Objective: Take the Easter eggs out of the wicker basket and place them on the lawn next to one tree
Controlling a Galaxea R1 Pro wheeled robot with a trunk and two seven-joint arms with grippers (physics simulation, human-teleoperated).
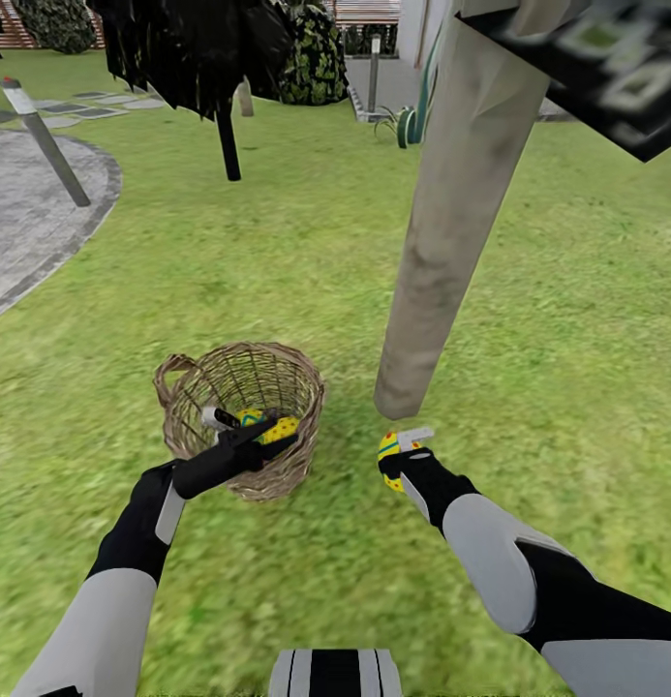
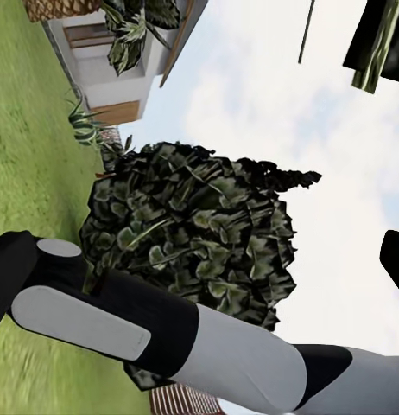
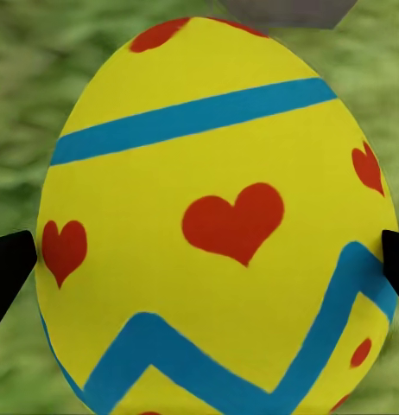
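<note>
The right gripper [image 1: 405,455] pinches one Easter egg [image 3: 221,225], a yellow shell with blue bands and red hearts, low over the lawn [image 1: 306,281]. The tree trunk [image 1: 442,242] meets the grass just beyond this egg, slightly ahead of the right arm, so the release point lies directly below the gripper. The wicker basket [image 1: 282,373] stands well to the left of the trunk base, nearer the left arm. The left gripper [image 1: 240,433] hangs above the basket, pointing away across the garden; whether its fingers are spread or pressed together cannot be determined. The other two yellow eggs lie side by side in the basket.
</note>
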